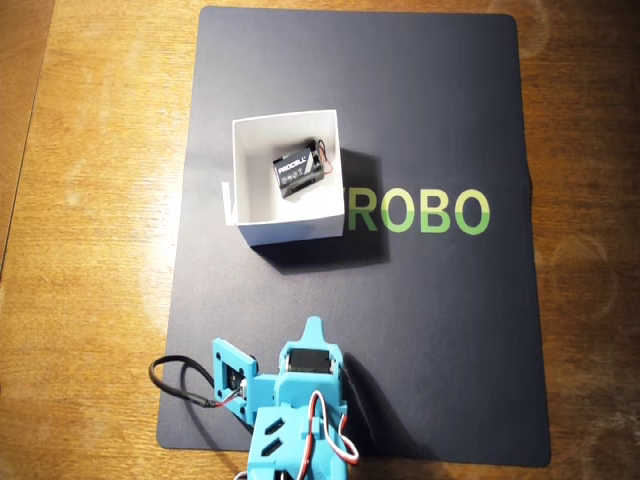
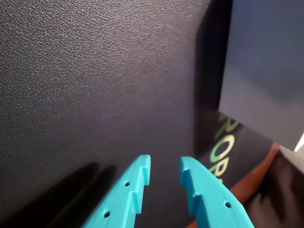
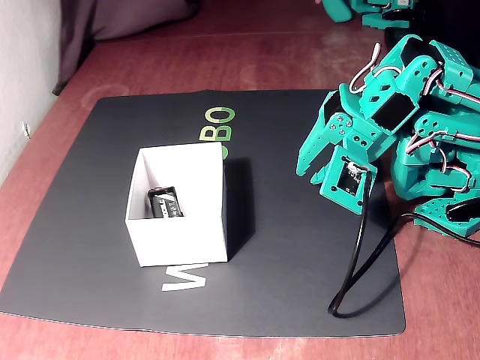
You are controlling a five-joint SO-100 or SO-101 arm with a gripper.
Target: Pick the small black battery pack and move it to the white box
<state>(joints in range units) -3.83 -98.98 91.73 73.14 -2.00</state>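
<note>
Battery pack (image 1: 299, 168), small and black with white lettering and thin wires, lies on the floor of the white box (image 1: 262, 200), toward the box's upper right corner in the overhead view. In the fixed view the pack (image 3: 165, 203) rests low inside the box (image 3: 180, 229), toward its far wall. The box sits on a dark mat (image 1: 440, 330) printed with green and white letters, partly covering them. The mat lies on a wooden surface (image 1: 90, 250). The teal end effector (image 2: 164, 173) is drawn back near the mat's edge, well apart from the box. Its two fingers stand slightly parted with nothing between them. A black cable (image 3: 360, 262) loops from the arm across the mat.
</note>
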